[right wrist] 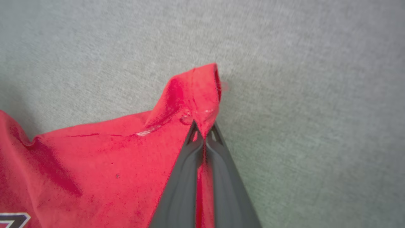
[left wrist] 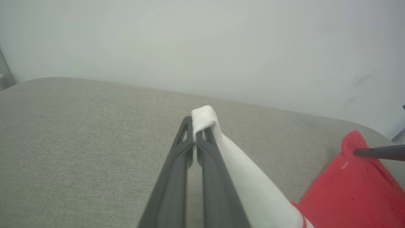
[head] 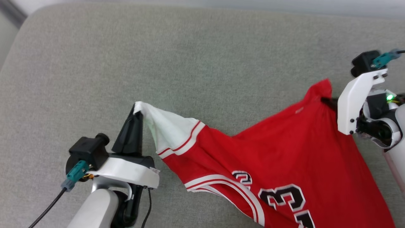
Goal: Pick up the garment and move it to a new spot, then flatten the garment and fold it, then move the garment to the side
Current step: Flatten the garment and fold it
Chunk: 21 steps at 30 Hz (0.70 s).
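Closest in, the left gripper (left wrist: 194,128) was clamped on the white corner of the jersey (head: 284,148), and the right gripper (right wrist: 205,128) was pinched tight on a red corner near the right edge of the cushion (head: 190,57). Gripped at two corners, the cloth stretched between them across the cushion's near right part. This was probably so it could be carried and laid flat without bunching.

Grey woven cushion surface (head: 202,63); plain pale wall (left wrist: 202,41) behind, soft light.

The garment (head: 284,148) bears a black, white-outlined numeral 3.
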Available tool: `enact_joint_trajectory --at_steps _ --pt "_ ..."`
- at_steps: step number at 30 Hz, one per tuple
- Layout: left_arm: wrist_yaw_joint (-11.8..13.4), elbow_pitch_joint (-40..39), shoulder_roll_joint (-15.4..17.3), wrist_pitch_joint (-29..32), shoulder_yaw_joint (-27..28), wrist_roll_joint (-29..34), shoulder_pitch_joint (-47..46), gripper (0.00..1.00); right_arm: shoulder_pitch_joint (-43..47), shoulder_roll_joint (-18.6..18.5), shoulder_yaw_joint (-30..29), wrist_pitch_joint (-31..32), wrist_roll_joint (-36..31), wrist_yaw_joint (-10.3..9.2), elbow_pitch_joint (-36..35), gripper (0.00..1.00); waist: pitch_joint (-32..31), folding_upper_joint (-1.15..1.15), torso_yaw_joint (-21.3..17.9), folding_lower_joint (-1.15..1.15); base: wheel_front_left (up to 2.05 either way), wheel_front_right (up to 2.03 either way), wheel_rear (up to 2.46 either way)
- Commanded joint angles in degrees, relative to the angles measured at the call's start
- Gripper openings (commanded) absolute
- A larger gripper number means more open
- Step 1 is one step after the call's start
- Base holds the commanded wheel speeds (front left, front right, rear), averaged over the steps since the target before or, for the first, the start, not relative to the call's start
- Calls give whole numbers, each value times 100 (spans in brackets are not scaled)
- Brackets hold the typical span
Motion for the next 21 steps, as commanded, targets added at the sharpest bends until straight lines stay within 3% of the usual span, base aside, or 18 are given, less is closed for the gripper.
enact_joint_trajectory --at_steps 1,12,21 --pt "45 23 55 -43 59 39 53 0 85 -91 -20 -375 -125 -4 -123 0 -246 0 -104 -1 0 0 0" --pt "270 -107 353 -85 565 -63 93 0 973 248 -771 -2377 -821 -4 -933 0 -1183 0 -664 -1 0 0 0" --pt "405 -508 405 -92 919 -141 -403 0 1288 875 -1691 -2903 -1431 -4 -1820 0 -1264 0 -904 -1 0 0 0"
